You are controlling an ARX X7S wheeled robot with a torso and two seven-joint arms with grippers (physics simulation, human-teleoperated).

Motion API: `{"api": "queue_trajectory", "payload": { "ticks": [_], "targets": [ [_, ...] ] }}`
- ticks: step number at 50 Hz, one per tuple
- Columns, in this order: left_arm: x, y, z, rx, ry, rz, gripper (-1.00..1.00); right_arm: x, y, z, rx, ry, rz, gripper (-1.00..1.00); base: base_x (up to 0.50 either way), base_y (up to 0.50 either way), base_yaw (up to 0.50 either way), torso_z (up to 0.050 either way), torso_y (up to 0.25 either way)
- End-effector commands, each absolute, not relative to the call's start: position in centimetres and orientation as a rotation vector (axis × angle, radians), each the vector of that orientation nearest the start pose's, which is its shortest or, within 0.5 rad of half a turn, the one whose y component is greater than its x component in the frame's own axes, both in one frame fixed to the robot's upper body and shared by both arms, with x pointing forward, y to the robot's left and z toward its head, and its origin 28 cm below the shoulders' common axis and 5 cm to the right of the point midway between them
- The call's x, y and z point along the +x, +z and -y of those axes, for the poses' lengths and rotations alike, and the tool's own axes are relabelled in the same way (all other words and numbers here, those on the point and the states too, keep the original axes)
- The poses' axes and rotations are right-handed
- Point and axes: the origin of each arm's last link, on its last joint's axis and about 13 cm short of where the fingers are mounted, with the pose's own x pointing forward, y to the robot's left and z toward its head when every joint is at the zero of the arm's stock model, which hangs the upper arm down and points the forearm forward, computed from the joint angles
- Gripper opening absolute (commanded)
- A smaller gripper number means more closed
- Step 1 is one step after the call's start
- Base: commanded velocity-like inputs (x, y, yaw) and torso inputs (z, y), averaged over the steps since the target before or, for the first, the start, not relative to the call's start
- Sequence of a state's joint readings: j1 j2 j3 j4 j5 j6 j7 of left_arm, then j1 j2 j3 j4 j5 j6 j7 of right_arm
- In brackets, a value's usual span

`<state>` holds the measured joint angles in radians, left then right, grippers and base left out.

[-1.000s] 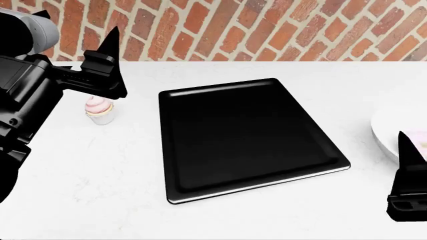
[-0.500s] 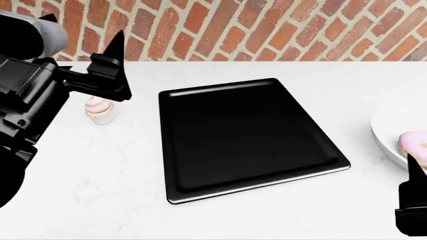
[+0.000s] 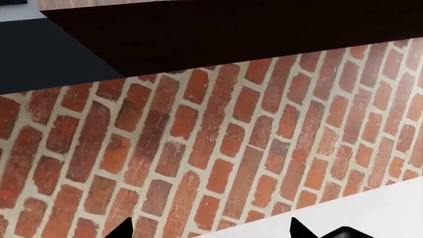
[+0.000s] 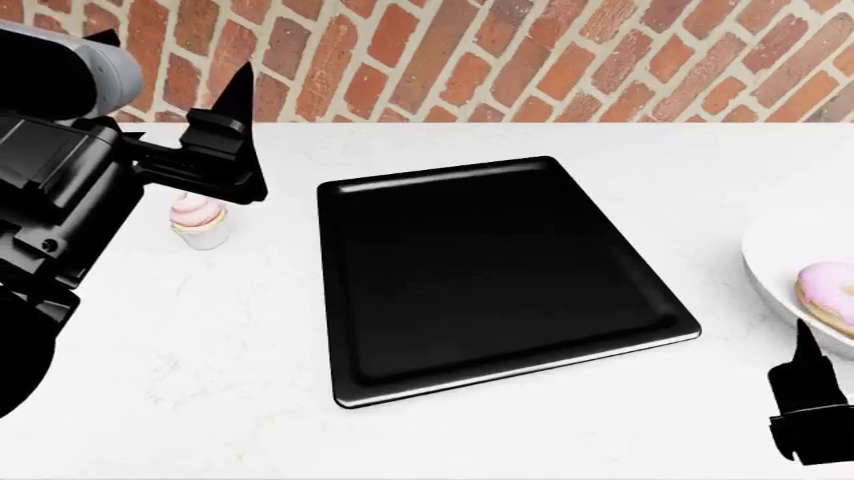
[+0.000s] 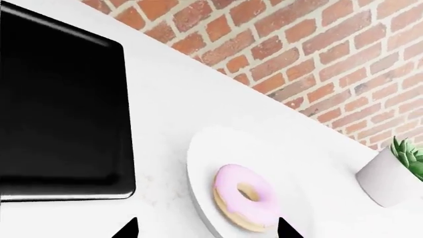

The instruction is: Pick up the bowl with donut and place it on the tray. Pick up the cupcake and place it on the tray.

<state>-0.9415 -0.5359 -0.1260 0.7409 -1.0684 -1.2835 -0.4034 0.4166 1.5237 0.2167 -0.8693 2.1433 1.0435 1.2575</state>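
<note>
Tray (image 4: 487, 270): black, flat on the white table (image 4: 200, 380), centre of the head view, nothing on it. Its corner also fills the left side of the right wrist view.
Bowl (image 4: 787, 265): white, on the table at the right edge of the head view, well apart from the tray and cut off by the frame. In the right wrist view it sits low and centre, just beside the tray's corner.
Donut (image 5: 246, 197): pink-iced ring, lying inside the bowl, slightly tilted against the bowl's slope.
Cupcake (image 4: 199, 220): upright on the table at the left of the head view, left of the tray and apart from it.
Left gripper (image 4: 227, 130): raised at the upper left of the head view, above and just behind the cupcake, not touching it. Two dark fingers (image 3: 122, 229) show spread well apart at the bottom of the left wrist view, nothing between them, facing the brick wall (image 3: 218, 148).
Right gripper (image 4: 807, 400): lower right corner of the head view, near the bowl's front edge. Its finger tips sit wide apart in the right wrist view, holding nothing, the donut between and beyond them.
Potted plant (image 5: 396, 168): right edge of the right wrist view, past the bowl.
</note>
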Motion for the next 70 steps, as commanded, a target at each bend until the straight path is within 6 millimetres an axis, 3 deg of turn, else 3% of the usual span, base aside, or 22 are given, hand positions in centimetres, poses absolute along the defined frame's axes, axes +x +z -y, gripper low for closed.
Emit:
{"api": "queue_trajectory", "payload": {
  "ticks": [1, 4, 7, 70],
  "targets": [
    [22.1, 29.6, -25.5, 0.138, -0.205, 0.303, 1.0, 11.3, 27.5, 19.7, -0.586, -0.211, -0.368, 1.0, 0.0, 0.0, 0.0, 0.0, 0.0],
    [22.2, 29.6, -25.5, 0.138, -0.205, 0.303, 1.0, 12.0, 25.8, 19.3, -0.593, -0.18, -0.522, 1.0, 0.0, 0.0, 0.0, 0.0, 0.0],
    [22.2, 29.6, -25.5, 0.137, -0.205, 0.301, 1.0, 12.8, 27.9, 18.7, -0.604, -0.211, -0.386, 1.0, 0.0, 0.0, 0.0, 0.0, 0.0],
    [23.1, 29.2, -25.2, 0.144, -0.208, 0.279, 1.0, 18.4, 25.8, 19.8, -0.785, -0.257, -0.593, 1.0, 0.0, 0.0, 0.0, 0.0, 0.0]
  ]
}}
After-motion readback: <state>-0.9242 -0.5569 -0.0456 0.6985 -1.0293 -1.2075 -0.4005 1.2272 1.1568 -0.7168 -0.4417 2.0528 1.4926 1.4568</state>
